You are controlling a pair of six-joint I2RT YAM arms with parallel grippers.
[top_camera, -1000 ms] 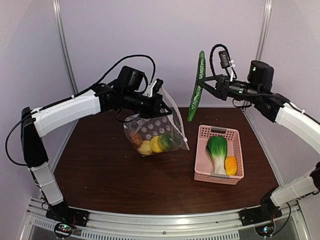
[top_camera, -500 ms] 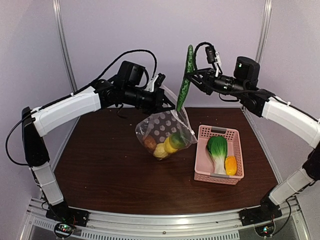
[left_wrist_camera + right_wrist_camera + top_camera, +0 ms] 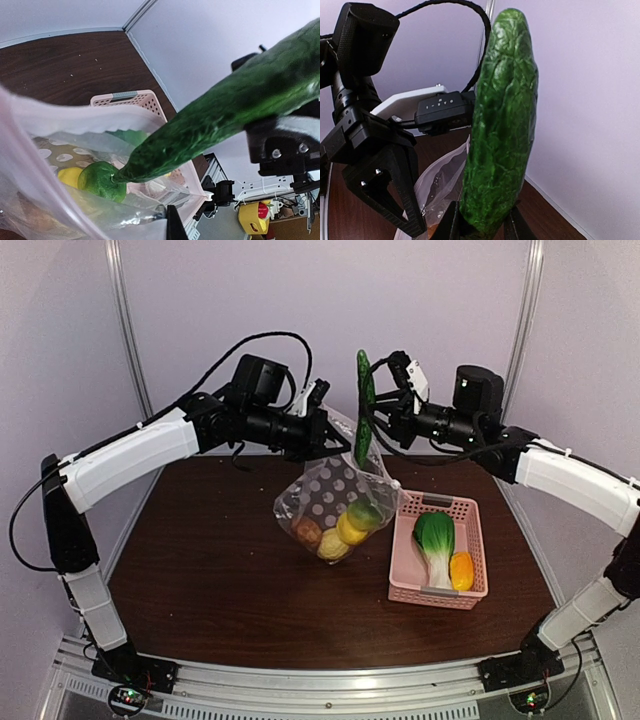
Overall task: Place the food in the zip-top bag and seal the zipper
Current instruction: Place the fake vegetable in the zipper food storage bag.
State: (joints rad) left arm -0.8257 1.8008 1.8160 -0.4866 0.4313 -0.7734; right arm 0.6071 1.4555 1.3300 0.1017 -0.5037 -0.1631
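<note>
Tabletop: dark brown wood [image 3: 200, 570] with pale walls behind it, and the pink basket [image 3: 432, 596] standing on it to my right.
Zip-top bag: the zip-top bag [image 3: 335, 502] hangs clear of the table from its top edge, mouth upward. The lemons [image 3: 345, 532] and a brown bread piece [image 3: 307, 532] sag in its lowest corner.
Left gripper: my left gripper [image 3: 325, 437] is pinched fully closed on the bag's upper edge and carries the whole weight.
Right gripper: my right gripper [image 3: 380, 427] is clamped partway closed around the green vegetable [image 3: 364, 405], which stands nearly upright. Its lower tip is at the bag's mouth, seemingly just past the rim.
Basket: the bok choy [image 3: 435, 540] and the orange-yellow piece [image 3: 461, 570] lie inside, not yet bagged.
Zipper: I cannot make out the strip or the slider.
Step in hand: I judge this to be feeding the long vegetable in. I should hold the mouth steady and wide, aim the tip down the open gap rather than against the front film, slant it along the bag's diagonal, and let go only once most of its length is inside, so it neither tips out nor drags the edge from my pinch.
</note>
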